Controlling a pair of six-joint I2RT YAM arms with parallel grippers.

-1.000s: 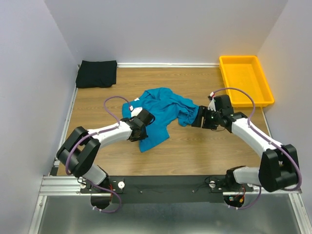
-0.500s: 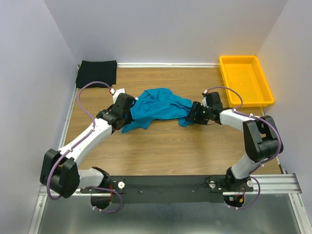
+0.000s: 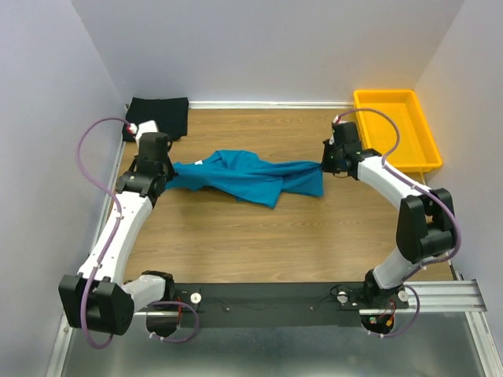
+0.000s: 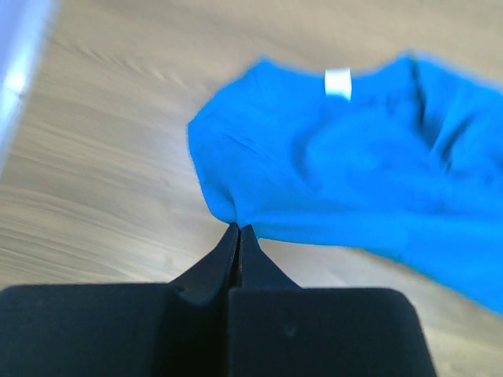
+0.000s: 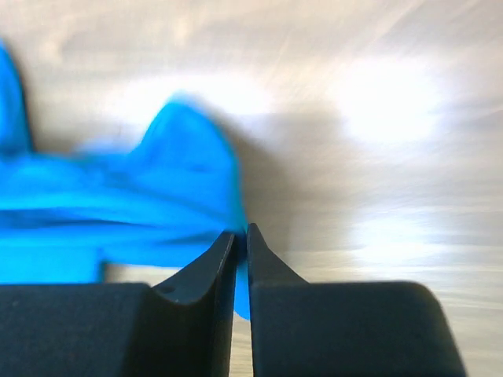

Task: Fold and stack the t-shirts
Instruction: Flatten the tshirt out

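— Holding the teal shirt [image 3: 244, 174] stretched over the table [image 3: 314, 236] from nine to three o'clock, we have our left fingers [image 4: 214, 267] clamped on one edge and our right fingers [image 5: 206, 271] on the other. Both bites look thin.
— Pulling harder, we could lose a corner. The black shirt [image 3: 157, 118] sits at eleven o'clock. The white tag [image 4: 339, 82] shows nothing we can read.

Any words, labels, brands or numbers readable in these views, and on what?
No text can be read in any view.
White tag at the blue shirt's collar: too blurred to read.
On the black shirt and the tray: no print visible.
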